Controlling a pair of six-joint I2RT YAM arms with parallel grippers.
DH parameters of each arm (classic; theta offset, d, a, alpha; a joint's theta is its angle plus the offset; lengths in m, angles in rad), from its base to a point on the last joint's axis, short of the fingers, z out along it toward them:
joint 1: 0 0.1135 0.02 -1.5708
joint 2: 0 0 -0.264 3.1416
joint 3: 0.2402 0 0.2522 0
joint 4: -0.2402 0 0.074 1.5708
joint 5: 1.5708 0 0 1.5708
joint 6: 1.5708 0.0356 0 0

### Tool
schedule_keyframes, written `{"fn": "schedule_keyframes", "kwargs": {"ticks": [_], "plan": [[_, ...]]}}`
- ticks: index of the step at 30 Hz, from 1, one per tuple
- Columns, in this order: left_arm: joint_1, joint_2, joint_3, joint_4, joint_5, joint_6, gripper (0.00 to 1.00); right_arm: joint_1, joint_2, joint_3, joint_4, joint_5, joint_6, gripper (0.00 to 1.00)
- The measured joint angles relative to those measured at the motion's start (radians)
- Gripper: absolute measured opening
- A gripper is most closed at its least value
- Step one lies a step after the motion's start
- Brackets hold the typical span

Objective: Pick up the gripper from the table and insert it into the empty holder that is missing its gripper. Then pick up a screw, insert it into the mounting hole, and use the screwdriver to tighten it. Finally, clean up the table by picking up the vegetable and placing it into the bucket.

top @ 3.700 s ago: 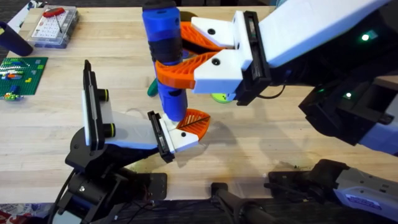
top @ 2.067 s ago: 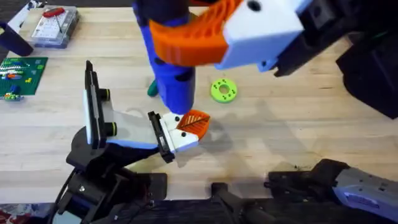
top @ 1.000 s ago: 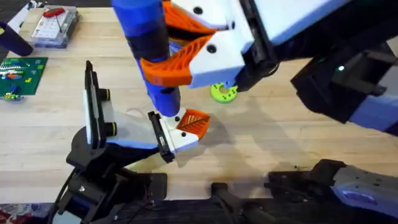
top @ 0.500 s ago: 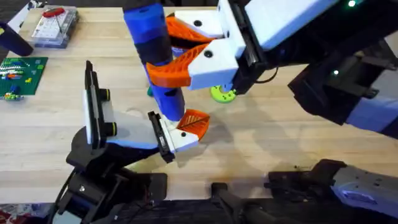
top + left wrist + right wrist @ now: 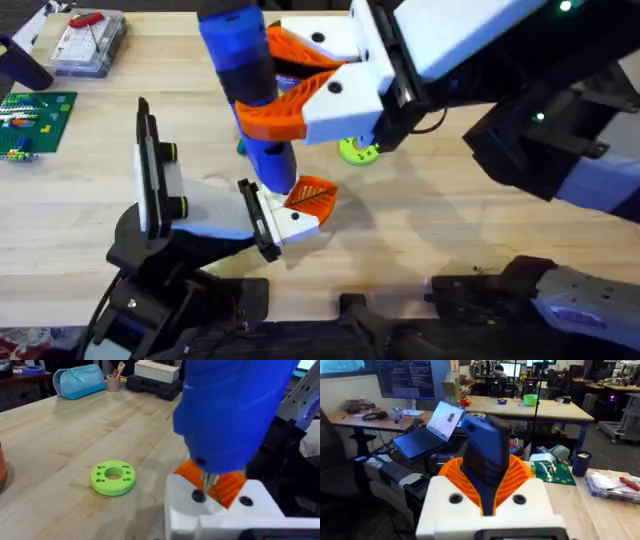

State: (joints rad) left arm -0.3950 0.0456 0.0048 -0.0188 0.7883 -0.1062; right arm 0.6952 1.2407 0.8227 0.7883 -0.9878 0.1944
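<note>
Screwdriver held upright over the left arm's gripper

The right gripper [image 5: 268, 82] clamps the blue screwdriver [image 5: 247, 90] between orange pads, its tip down at the left gripper [image 5: 295, 205] over the middle of the table. A lime-green disc [image 5: 354, 151] lies just behind; a clear parts box [image 5: 85, 42] sits at the far-left corner.

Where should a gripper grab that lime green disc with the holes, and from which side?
The green disc lies flat on the table, so come straight down from above and pinch across its outer rim. Its low, round profile leaves little side wall; alternatively, one finger could probably go into the centre hole.
</note>
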Motion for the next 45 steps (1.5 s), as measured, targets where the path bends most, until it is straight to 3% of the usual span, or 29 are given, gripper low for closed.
{"fn": "schedule_keyframes", "kwargs": {"ticks": [45], "plan": [[0.0,0.002,0.0,-0.033,-0.007,-0.01,0.014,0.0,0.0,0.006,-0.121,0.015,-0.109,0.072]]}}
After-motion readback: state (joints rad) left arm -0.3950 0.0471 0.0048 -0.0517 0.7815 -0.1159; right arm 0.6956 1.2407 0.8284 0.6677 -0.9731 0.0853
